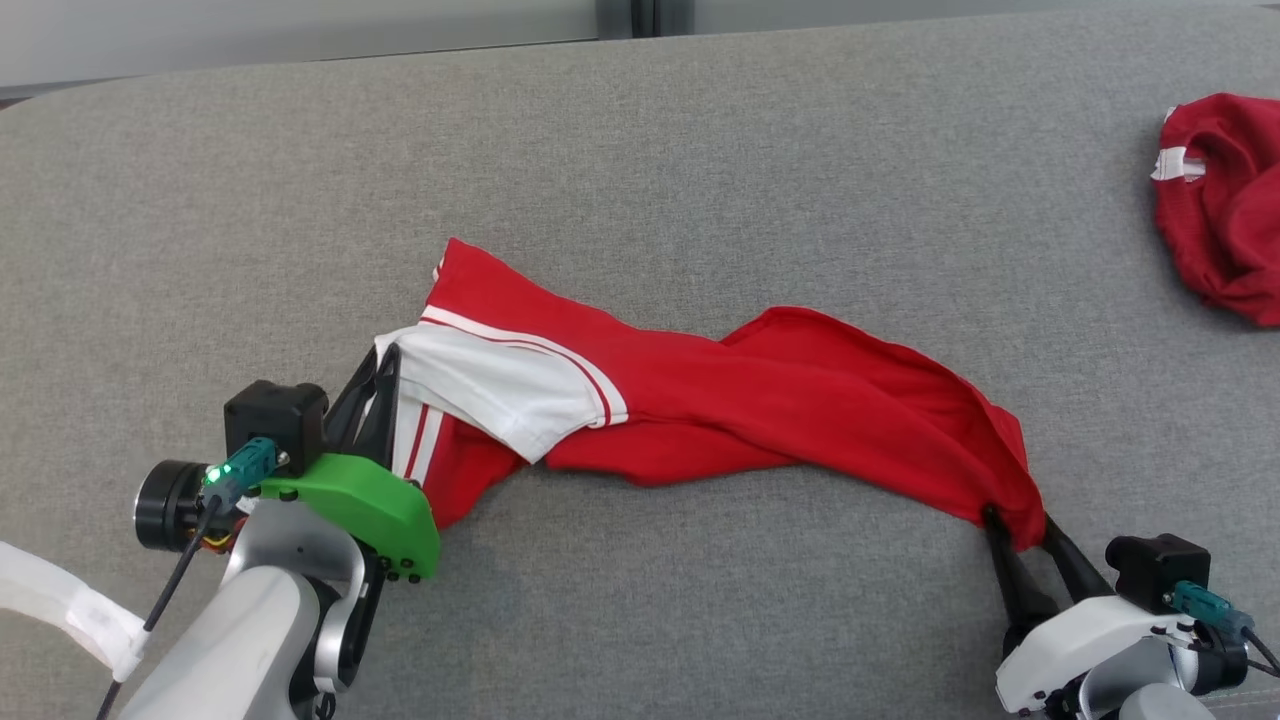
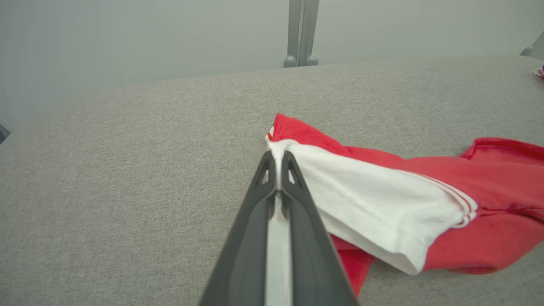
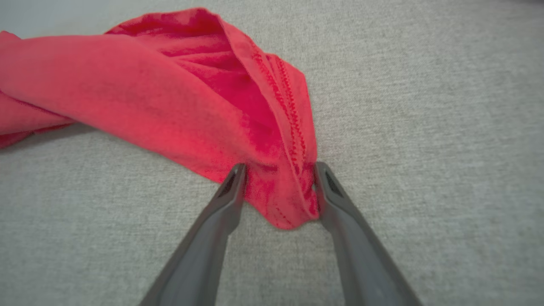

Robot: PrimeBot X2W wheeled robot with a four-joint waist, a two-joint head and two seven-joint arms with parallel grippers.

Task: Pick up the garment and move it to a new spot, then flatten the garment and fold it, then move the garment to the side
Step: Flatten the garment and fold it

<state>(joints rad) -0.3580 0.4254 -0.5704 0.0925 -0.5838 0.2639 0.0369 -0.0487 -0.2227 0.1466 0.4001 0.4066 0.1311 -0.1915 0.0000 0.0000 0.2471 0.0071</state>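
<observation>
The red T-shirt (image 1: 760,400) lies twisted in a long rope across the middle of the grey fabric-covered desk (image 1: 700,150), stretched between the two arms. The left hand (image 2: 278,159) is clamped shut on the edge of the white sleeve (image 2: 374,204), the cloth pinched thin between its fingers, which pins that end as an anchor for spreading. The right hand (image 3: 278,170) stands open astride the bunched corner of the stitched hem (image 3: 293,127). The fabric touches both fingers but is not squeezed flat, so I judge this grip not yet made. With a hold at each end, the shirt could be pulled taut and untwisted, which suggests the flattening step is in hand. A second red garment (image 1: 1220,200) sits crumpled well apart at the desk's far right.
</observation>
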